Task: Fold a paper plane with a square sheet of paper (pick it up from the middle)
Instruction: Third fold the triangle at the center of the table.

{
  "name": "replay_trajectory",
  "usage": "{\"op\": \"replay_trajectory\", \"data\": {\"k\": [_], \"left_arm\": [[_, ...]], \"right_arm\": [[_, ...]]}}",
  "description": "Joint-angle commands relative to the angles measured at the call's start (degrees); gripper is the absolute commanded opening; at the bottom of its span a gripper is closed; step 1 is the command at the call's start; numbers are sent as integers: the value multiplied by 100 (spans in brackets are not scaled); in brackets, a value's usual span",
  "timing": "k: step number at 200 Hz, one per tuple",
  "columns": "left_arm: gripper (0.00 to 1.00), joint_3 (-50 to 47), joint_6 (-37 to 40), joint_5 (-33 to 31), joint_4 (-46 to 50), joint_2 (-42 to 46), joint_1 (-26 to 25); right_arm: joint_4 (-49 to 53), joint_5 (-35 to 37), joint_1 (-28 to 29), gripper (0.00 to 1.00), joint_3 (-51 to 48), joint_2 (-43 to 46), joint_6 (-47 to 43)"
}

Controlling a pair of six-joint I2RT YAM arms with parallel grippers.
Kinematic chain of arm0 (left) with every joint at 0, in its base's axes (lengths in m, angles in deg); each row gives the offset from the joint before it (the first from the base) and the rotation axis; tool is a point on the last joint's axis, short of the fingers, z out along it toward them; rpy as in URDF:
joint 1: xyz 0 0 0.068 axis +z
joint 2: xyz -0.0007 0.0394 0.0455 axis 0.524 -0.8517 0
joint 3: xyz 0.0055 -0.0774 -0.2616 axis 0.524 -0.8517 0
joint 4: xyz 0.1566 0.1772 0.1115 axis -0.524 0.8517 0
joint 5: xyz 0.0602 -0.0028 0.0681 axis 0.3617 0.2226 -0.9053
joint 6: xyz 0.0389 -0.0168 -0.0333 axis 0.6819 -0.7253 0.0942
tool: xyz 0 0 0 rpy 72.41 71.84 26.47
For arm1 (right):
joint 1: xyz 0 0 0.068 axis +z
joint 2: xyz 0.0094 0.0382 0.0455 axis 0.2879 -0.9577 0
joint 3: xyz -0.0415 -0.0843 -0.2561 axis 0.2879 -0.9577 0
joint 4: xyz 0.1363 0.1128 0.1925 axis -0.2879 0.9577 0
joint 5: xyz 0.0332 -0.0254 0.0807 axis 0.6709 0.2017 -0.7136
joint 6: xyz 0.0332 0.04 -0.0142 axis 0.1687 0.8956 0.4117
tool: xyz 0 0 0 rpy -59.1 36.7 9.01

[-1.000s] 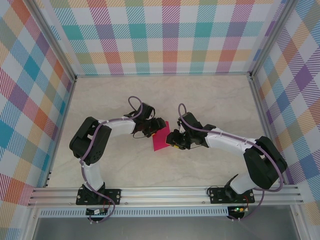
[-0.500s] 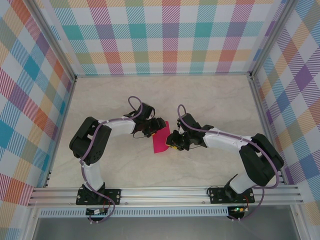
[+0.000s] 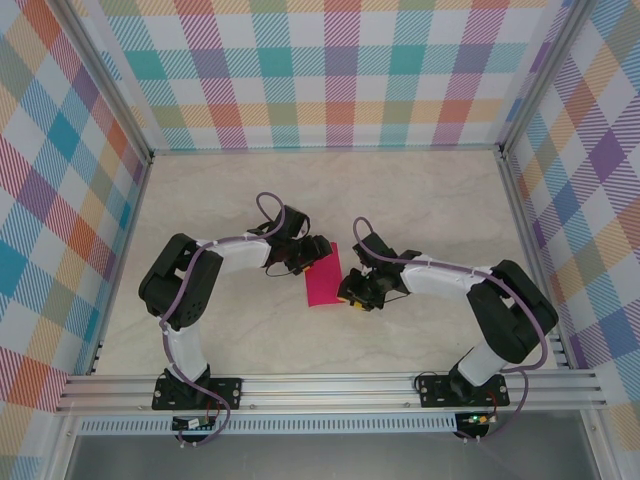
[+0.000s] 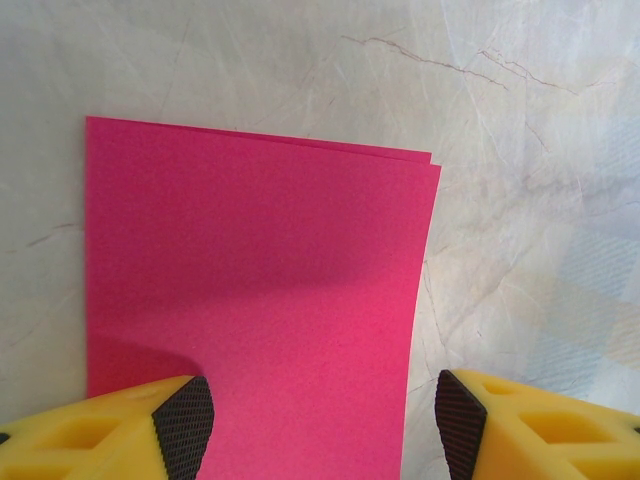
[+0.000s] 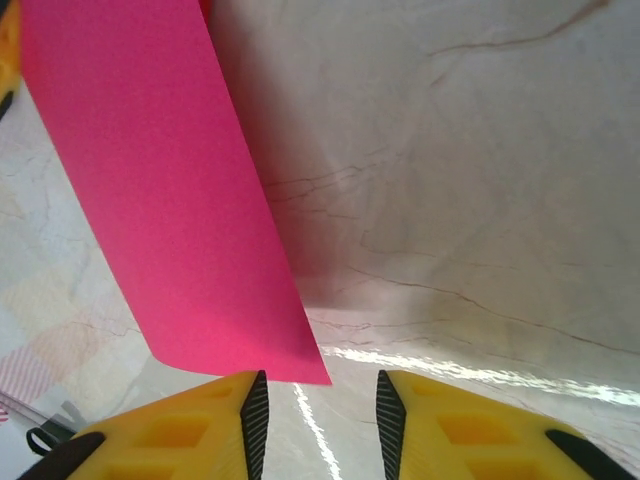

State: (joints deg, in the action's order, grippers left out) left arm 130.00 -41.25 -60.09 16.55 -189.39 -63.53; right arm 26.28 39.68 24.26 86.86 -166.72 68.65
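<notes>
One square sheet of paper [image 3: 322, 280] lies on the tabletop [image 3: 430, 200] in the top view, folded to a narrow magenta rectangle between the two arms; the left tool [image 3: 319, 252] is at its far end and the right tool [image 3: 348, 291] at its near right side.

In the left wrist view the sheet shows two layers at its far right corner, a little out of line; the left tool [image 4: 322, 420] stands wide open and holds nothing, one pad [image 4: 187, 422] over the left edge of the sheet and the other beyond the right edge.

In the right wrist view the right tool [image 5: 322, 405] is open by a narrow gap only, and bare tabletop shows between its pads; the near corner of the sheet ends just before this gap, so I judge it is not gripped yet.

To do this step well, I think the left tool should press the sheet flat while the right tool takes the corner squarely; a skew grip may spoil the crease.

Count: one sheet, two layers, two tools.
</notes>
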Motion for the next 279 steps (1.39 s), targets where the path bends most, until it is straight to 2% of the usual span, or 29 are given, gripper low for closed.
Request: {"op": "replay_trajectory", "data": {"k": [1, 40, 111, 166, 213, 255, 279], "left_arm": [[66, -345, -4, -231, 579, -582, 63], [66, -386, -24, -189, 550, -561, 98], [66, -380, -14, -169, 559, -560, 98], [66, -386, 4, -185, 577, -557, 101], [66, -373, 20, -188, 577, -565, 100], [66, -358, 24, -199, 604, -565, 104], [66, -343, 30, -200, 612, -574, 107]], "right_arm": [[171, -9, -4, 38, 181, -159, 10], [-181, -364, -4, 40, 195, -319, -34], [-647, -529, -7, 42, 51, -236, 19], [-559, -297, -7, 34, -38, 50, 45], [-406, -141, -4, 33, -73, 271, 21], [-457, -123, -4, 34, -124, 353, 27], [-499, -78, -4, 41, -185, 435, 27]]}}
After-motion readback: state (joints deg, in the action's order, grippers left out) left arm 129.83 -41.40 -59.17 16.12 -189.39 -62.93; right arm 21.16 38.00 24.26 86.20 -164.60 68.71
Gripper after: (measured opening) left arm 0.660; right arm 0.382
